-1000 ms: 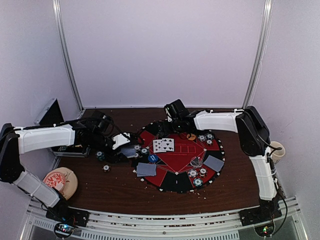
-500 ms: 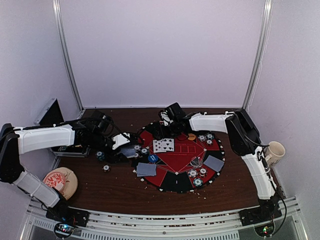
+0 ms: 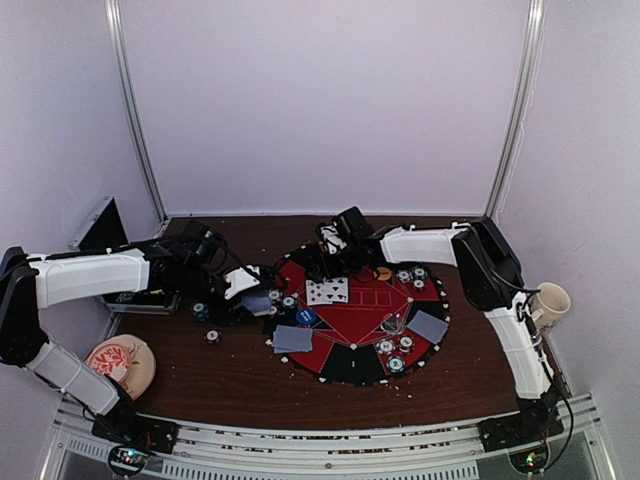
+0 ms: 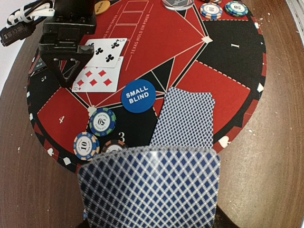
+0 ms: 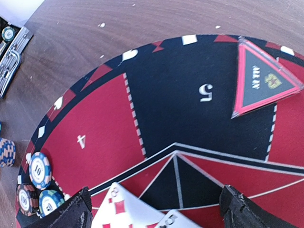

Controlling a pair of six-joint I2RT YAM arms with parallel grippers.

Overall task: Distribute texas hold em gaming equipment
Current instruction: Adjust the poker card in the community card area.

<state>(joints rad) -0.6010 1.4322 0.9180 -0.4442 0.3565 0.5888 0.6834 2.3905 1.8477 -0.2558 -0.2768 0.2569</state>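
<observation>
Close in front, a blue-backed card (image 4: 149,190) fills the bottom, blurred, raised over the mat's (image 4: 228,61) near edge. Just behind it a face-down card (image 4: 185,118) lies flat, with the Small Blind disc (image 4: 138,96) just beside it. The right gripper (image 4: 69,61) hangs over the face-up cards (image 4: 102,66) toward the mat's left edge.

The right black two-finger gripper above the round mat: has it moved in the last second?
Yes. The right gripper has swung left and slightly nearer the camera, toward the face-up white playing cards, which have stayed put on the red-and-black mat.
</observation>
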